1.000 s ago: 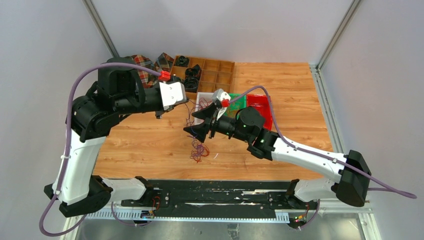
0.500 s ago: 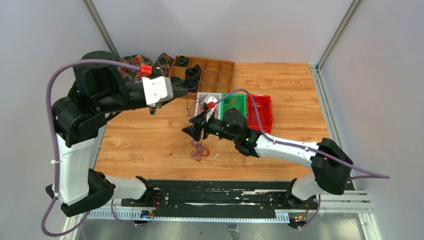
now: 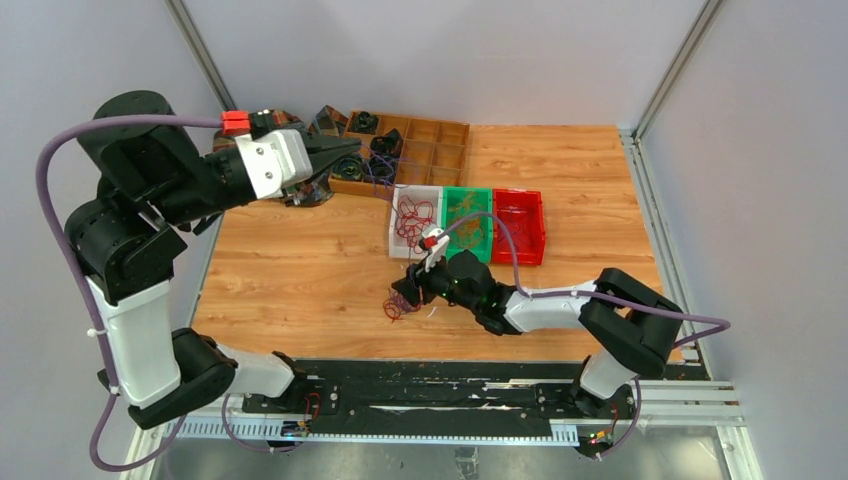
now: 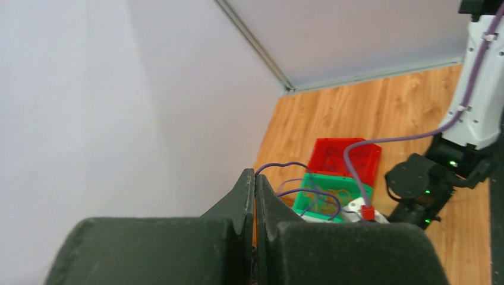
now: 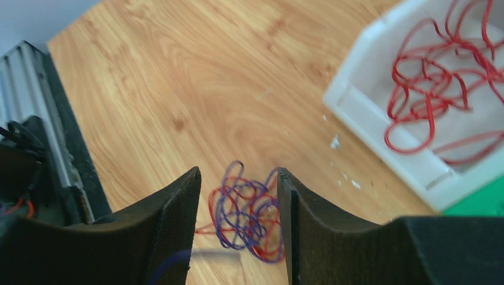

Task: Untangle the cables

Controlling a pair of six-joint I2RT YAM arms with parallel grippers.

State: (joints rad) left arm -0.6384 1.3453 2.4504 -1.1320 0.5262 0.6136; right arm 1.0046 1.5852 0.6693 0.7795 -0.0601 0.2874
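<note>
Cables showed in three places from the overhead camera: a small tangle [image 3: 397, 306] of red and purple wire on the wooden surface [image 3: 300, 270] near its front edge, red cables [image 3: 412, 215] in a white bin [image 3: 394, 232], and tan cables [image 3: 465, 212] in the green bin [image 3: 452, 238] next to it, with a red bin [image 3: 520, 228] last in the row. My right tool [image 3: 408, 291] sat low right above the tangle. My left tool [image 3: 352, 152] was far off at the back left, pointing at a wooden compartment tray [image 3: 435, 140] that held black coils [image 3: 385, 150]. From the left wrist camera I saw the left tool [image 4: 255, 173] with its fingers pressed together, clamping a purple strand [image 4: 285, 164] that came out of the tips and arched away toward the green bin [image 4: 315, 179] and red bin [image 4: 339, 155] below. From the right wrist camera the right tool [image 5: 236, 175] stood with its fingers apart, above the tangle [image 5: 246, 219], which lay on the surface [image 5: 178, 77] below them. I could not tell whether either pad touched the wire. The white bin [image 5: 368, 136] with its red cables [image 5: 434, 101] lay well apart to the upper right.
</note>
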